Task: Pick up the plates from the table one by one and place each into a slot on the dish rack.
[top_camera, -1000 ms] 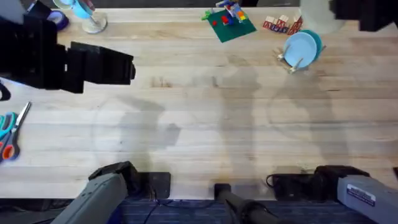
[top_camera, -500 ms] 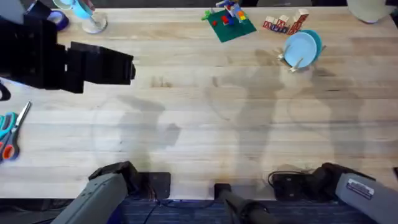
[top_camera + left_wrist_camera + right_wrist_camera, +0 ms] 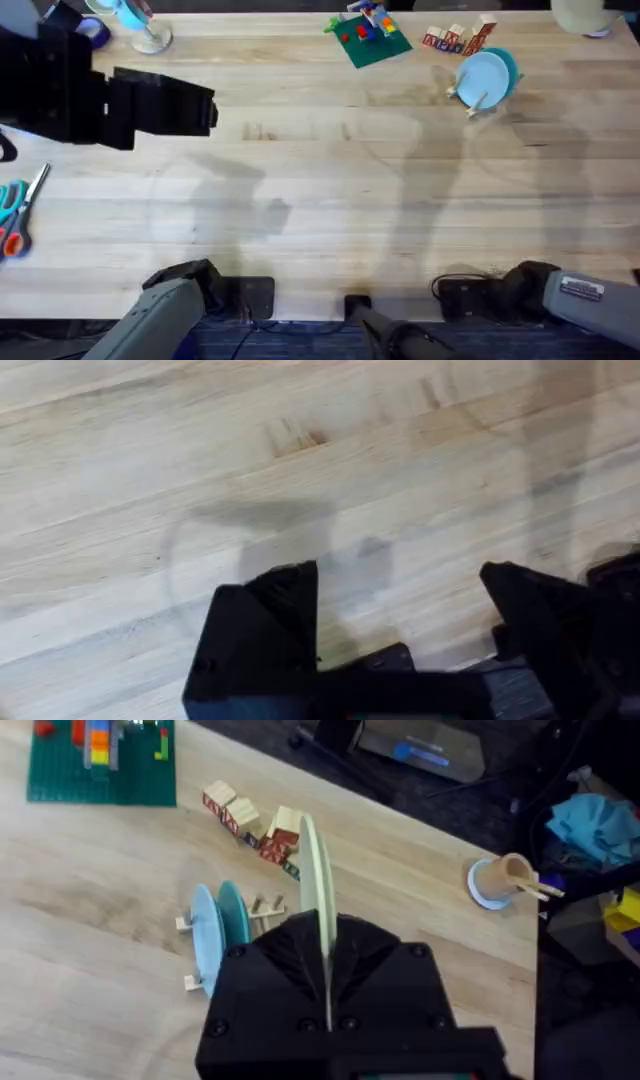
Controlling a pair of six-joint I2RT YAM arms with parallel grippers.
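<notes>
Plates are split between the dish rack and the air. Well left of the rack, the left tool hangs with its fingers apart over bare desk, holding nothing and unchanged over the last second. The light blue plate already stands on edge in the rack, with a darker teal plate in the slot just beside it. The pale yellow-cream plate is clamped edge-on in the right tool. Overhead, this plate sits beyond and to the right of the rack. A second ago it was closer, just above the rack's far side, then it swung out to the right, and now it has crept slightly back. So one plate looks done, and the second is lifted but not yet lined up with a free slot. That alignment seems to be the step in hand.
</notes>
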